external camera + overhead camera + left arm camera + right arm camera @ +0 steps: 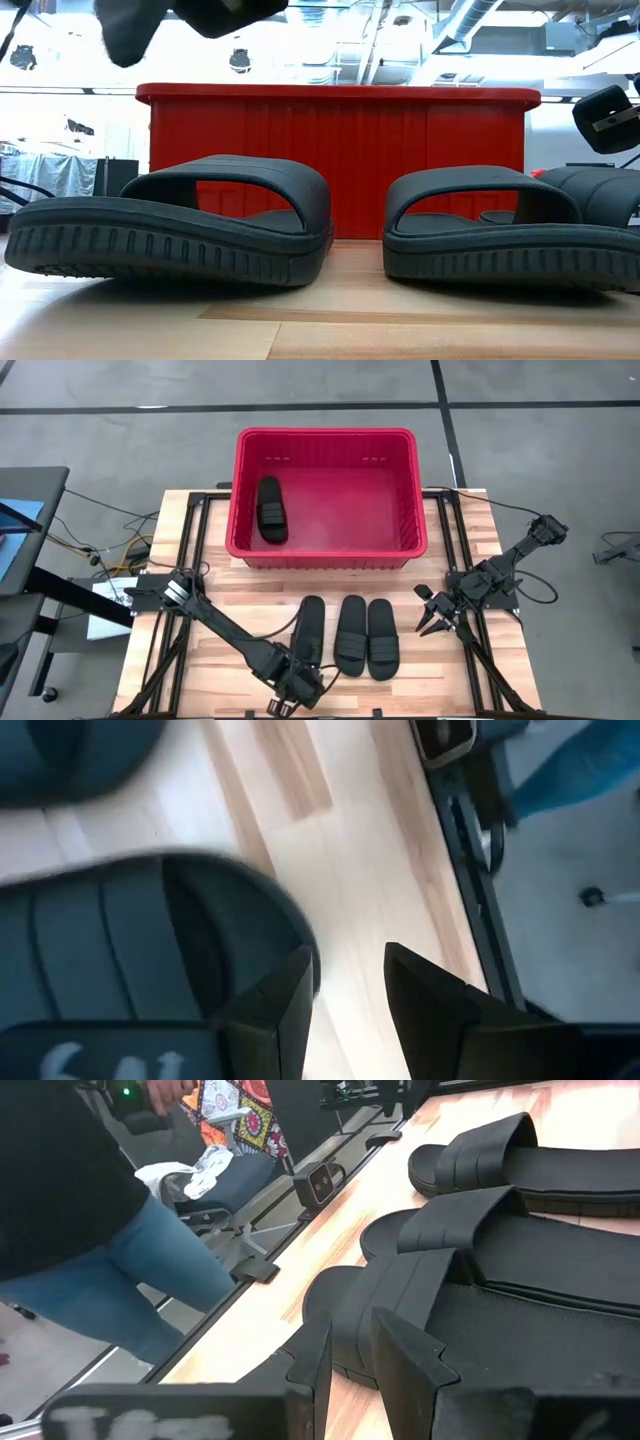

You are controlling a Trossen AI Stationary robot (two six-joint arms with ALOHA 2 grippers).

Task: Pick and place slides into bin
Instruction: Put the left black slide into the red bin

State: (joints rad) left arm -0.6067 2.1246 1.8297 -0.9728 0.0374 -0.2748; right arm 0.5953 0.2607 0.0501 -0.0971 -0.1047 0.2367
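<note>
One black slide (271,510) lies on the floor of the red bin (325,555), at its left side. Three more slides lie side by side on the table in front of the bin: the left (309,630), middle (350,635) and right (382,638). My left gripper (297,682) is open above the near end of the left slide (150,940); in the low view it (130,30) shows well above the slides. My right gripper (432,625) is open and empty to the right of the slides (500,1250).
The table's black frame rails (195,560) run along both sides. A person in jeans (110,1270) stands beyond the table's edge in the right wrist view. Bare wood (230,585) lies left of the slides and between them and the bin.
</note>
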